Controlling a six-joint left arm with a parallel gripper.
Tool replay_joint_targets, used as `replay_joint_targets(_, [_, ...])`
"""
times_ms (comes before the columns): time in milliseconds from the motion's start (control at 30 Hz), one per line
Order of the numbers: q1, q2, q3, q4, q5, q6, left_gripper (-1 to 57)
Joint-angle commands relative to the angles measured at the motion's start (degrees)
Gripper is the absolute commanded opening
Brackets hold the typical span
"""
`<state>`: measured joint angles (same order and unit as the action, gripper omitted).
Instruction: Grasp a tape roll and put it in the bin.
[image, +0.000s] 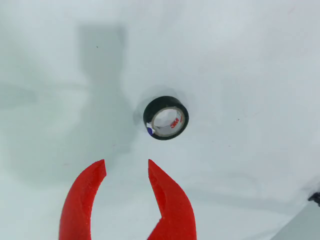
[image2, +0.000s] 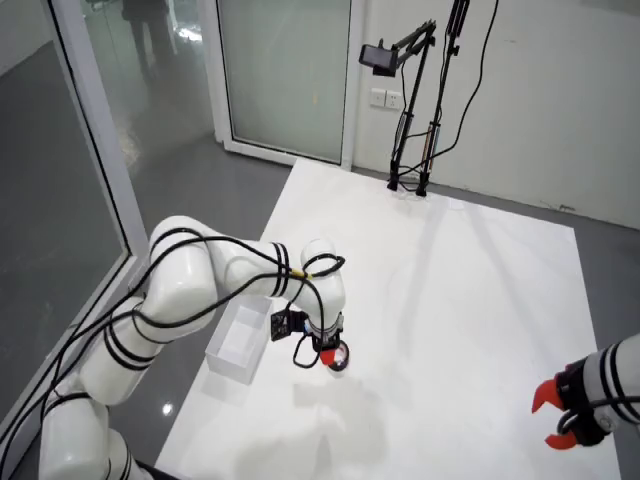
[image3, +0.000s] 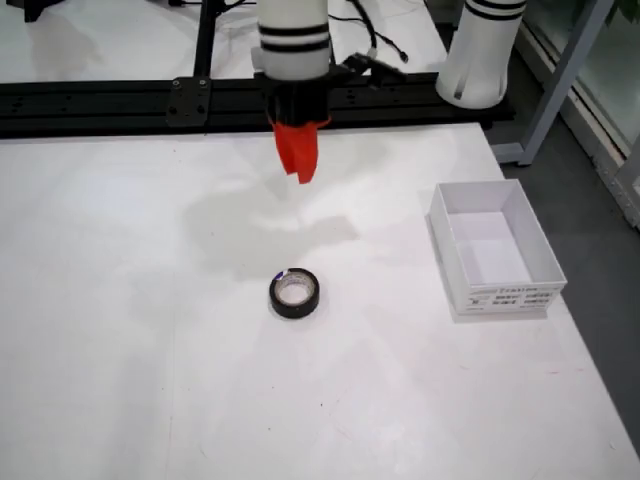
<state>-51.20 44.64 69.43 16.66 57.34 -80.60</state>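
A black tape roll (image: 166, 118) with a pale core lies flat on the white table, just beyond my red fingertips in the wrist view. My gripper (image: 126, 165) is open and holds nothing; the roll sits ahead of the gap and slightly to its right. From the front view the gripper (image3: 298, 162) hangs above the table, behind the roll (image3: 295, 293). The white open bin (image3: 505, 297) stands to the right of the roll there. In the overview the gripper (image2: 326, 350) is right over the roll (image2: 341, 360), with the bin (image2: 228, 365) to its left.
A second arm with a red gripper (image2: 556, 420) rests at the overview's lower right. A black rail (image3: 120, 100) and a white arm base (image3: 480, 55) line the table's far side in the front view. A camera stand (image2: 410, 120) rises at the far table edge.
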Motion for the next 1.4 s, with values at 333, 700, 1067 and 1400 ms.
replay_joint_targets(333, [2.43,16.53,-12.82,-1.72,-3.46,5.99,18.2])
replay_joint_targets(700, [3.57,17.33,-12.74,-1.72,-4.78,6.25,17.9])
replay_joint_targets(1067, [3.66,19.52,-12.74,-2.42,-7.15,6.34,17.8])
replay_joint_targets(1400, [4.27,20.93,-14.14,-2.07,-7.95,6.34,17.4])
